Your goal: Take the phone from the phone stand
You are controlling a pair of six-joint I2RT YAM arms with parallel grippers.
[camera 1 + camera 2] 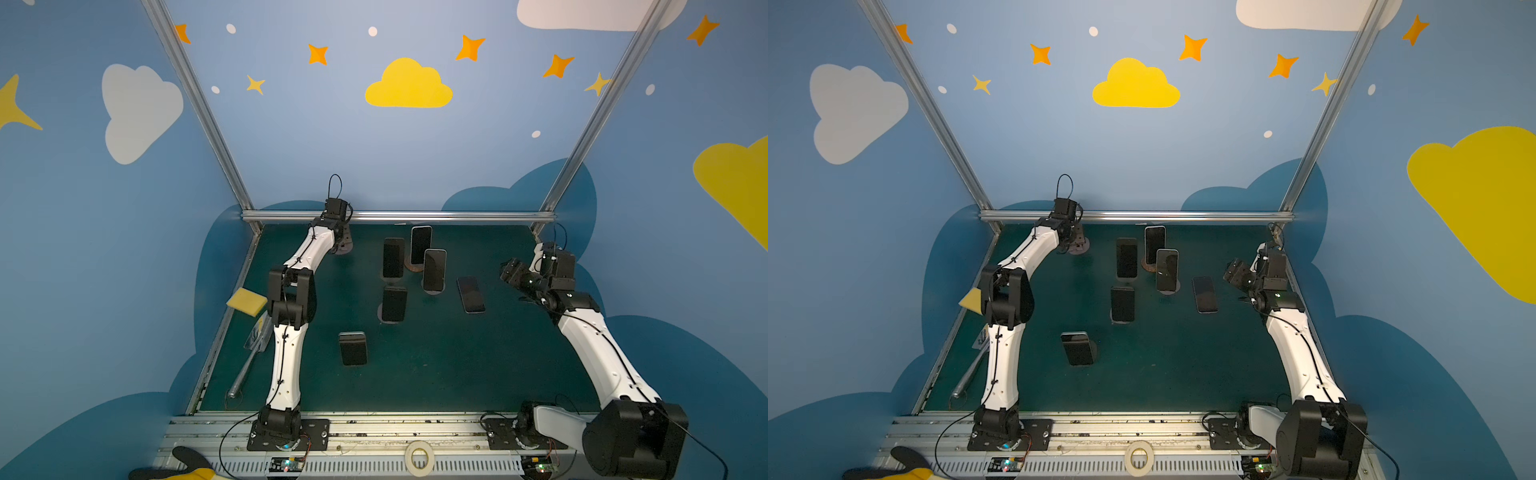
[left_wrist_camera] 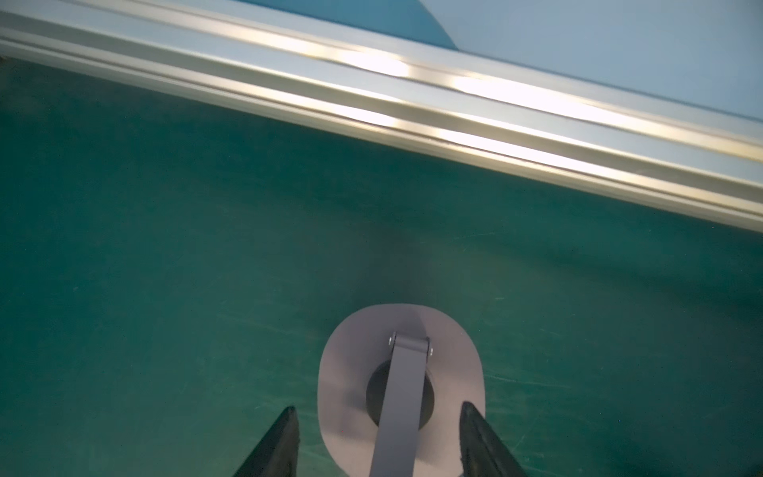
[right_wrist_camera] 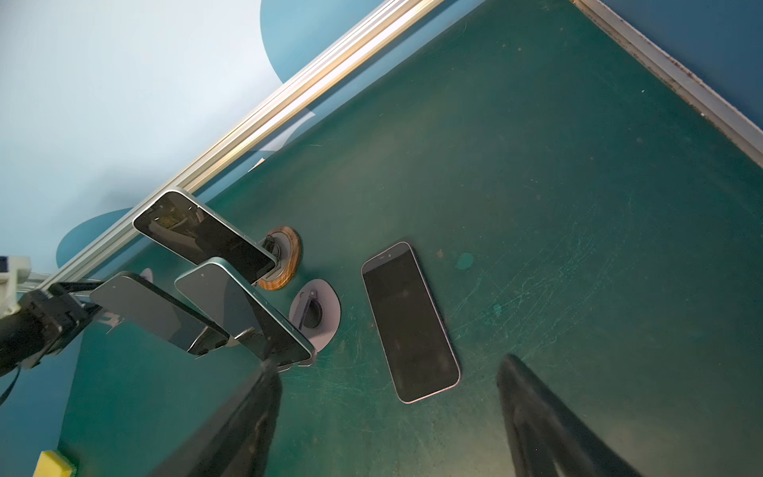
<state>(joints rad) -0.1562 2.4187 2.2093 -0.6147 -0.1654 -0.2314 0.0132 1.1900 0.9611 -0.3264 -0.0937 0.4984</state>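
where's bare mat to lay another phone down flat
Free: the near strip between both arm bases, and the mat beside the flat phone towards the right claw. Crowded: the centre-back cluster of standing phones. The left claw straddles an empty stand.

Five phones stand on stands mid-bench, clustered left of one phone [image 1: 471, 294] lying flat on the bench [image 1: 457, 365]. Farthest back stands one [image 1: 421, 245] on a round stand [image 3: 285, 258]; nearest the front, another [image 1: 353, 348]. An empty stand [image 2: 398, 388] sits far back left.
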